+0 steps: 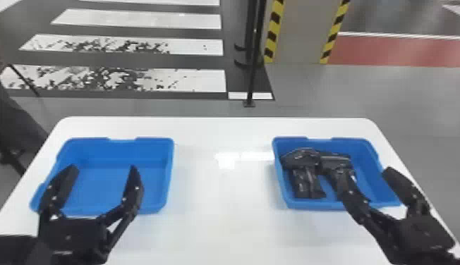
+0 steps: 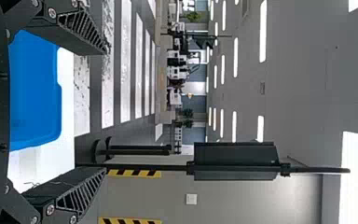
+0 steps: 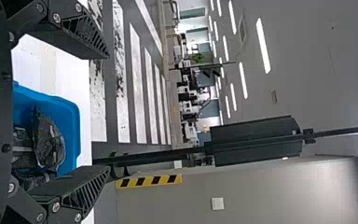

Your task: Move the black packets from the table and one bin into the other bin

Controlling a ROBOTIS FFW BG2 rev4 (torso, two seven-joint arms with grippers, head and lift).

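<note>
Over the near part of the left blue bin (image 1: 120,169), my left gripper (image 1: 102,169) stands open with nothing between its fingers. That bin's floor is bare. The right blue bin (image 1: 367,151) holds several shiny black packets (image 1: 308,179), heaped toward its left and middle. My right gripper (image 1: 370,179) is open above that bin's right side, its left finger overlapping the packets in the head view. From the left wrist, the left gripper (image 2: 106,109) has its fingers wide apart, the bin (image 2: 35,93) beyond them. From the right wrist, the right gripper (image 3: 108,112) is spread likewise, near a black packet (image 3: 49,140).
Both bins rest on a white table (image 1: 222,197) with rounded far corners, a wide stretch of tabletop between them. Past the far edge stand a black post (image 1: 253,63) and a panel with yellow-black striped edges (image 1: 296,35).
</note>
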